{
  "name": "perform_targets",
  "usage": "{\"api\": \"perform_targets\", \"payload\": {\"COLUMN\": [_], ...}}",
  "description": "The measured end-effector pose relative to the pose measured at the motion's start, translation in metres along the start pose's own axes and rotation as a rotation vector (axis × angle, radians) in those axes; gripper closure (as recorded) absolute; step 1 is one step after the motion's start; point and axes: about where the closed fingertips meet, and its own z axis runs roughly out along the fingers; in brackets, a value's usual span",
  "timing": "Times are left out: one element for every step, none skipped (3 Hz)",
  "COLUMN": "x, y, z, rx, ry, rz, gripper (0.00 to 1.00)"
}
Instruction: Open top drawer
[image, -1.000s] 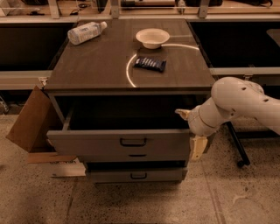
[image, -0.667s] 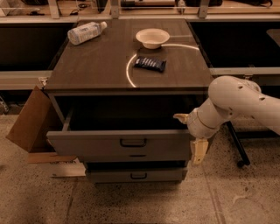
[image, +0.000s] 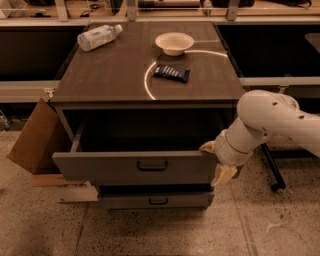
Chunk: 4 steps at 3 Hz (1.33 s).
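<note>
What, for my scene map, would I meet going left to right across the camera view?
Cardboard box → water bottle → bowl → gripper, at the right end of the pulled-out top drawer.

The flat top drawer (image: 100, 169) is grey, its small pull handle (image: 152, 165) black. At its 3 o'clock end is the cream two-finger gripper (image: 216, 161) on a white arm (image: 270, 115). The wooden cabinet top (image: 115, 75) is dark brown with one pale curved line; the stone floor (image: 150, 232) is speckled beige.
</note>
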Motion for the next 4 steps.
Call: {"api": "perform_targets", "payload": {"x": [0.0038,0.0043,0.0031,0.0031], "y": [0.0133,0.0152,0.0147,0.0148], "z": [-0.0037,-0.0070,-0.0107,-0.0107], "rx": [0.005,0.008,0.008,0.007], "ry": [0.000,0.001,0.001,0.001], "rz": [0.022,0.027,0.027,0.027], "gripper": [0.64,0.87,0.86,0.63]}}
